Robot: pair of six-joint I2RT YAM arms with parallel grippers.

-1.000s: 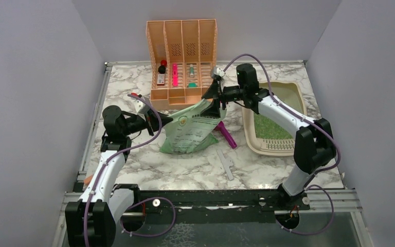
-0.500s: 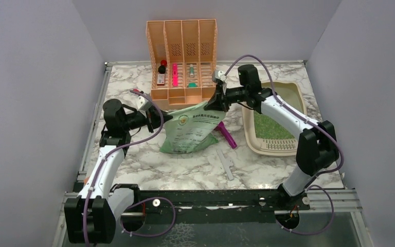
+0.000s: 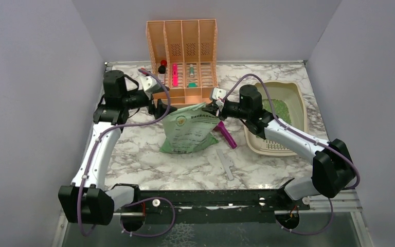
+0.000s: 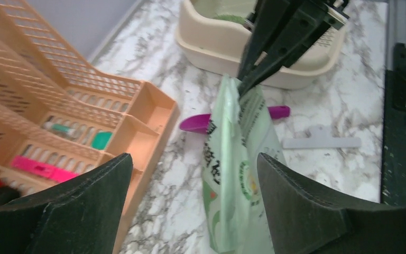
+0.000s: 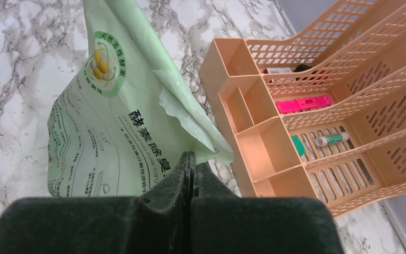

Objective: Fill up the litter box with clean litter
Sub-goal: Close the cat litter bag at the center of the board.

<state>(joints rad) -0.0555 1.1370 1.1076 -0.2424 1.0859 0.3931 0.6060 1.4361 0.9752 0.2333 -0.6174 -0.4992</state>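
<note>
obstacle: bag beside litter box

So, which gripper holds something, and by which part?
The right gripper pinches the green bag by its upper edge; the left gripper is open, holding nothing.

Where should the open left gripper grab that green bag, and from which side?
Probably the bag's top edge near its left corner, approached from the left: the right gripper pinches the right end, so that thin edge stands raised, facing the open left gripper.
</note>
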